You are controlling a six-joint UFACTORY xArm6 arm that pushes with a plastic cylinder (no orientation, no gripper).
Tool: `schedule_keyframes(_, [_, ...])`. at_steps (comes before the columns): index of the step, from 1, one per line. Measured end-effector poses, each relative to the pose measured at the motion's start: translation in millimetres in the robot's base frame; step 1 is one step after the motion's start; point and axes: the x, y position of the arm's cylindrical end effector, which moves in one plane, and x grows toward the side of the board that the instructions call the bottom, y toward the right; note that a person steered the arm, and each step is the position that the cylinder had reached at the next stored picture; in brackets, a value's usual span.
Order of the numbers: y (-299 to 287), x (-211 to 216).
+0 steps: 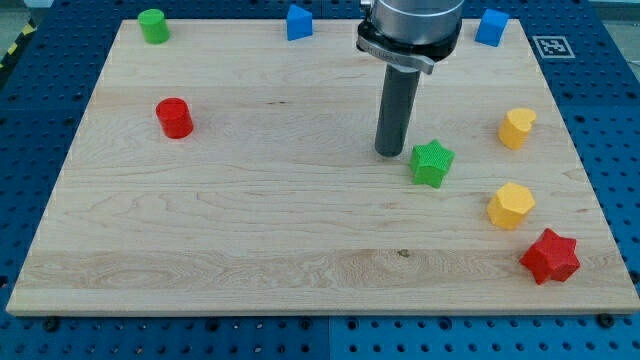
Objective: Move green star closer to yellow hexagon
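1. Nearest the view's bottom, at the right, I see the red star (549, 256) close to the wooden board (250, 230) edge.
2. Up and left of it is the yellow hexagon (511, 204).
3. The green star (432, 163) lies left of the hexagon, near but apart from it.
4. My tip (390, 152) stands just beside the green star's upper left; I have no pincer, only the rod.
5. A yellow heart (517, 127) sits right; a red cylinder (174, 117) far left.
6. Along the top: green cylinder (153, 25), two blue blocks (299, 21) (491, 26).
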Motion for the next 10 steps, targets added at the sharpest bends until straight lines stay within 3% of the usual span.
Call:
schedule_keyframes(1, [20, 16])
schedule_keyframes(4, [85, 11])
schedule_keyframes(7, [64, 15])
schedule_keyframes(10, [141, 16])
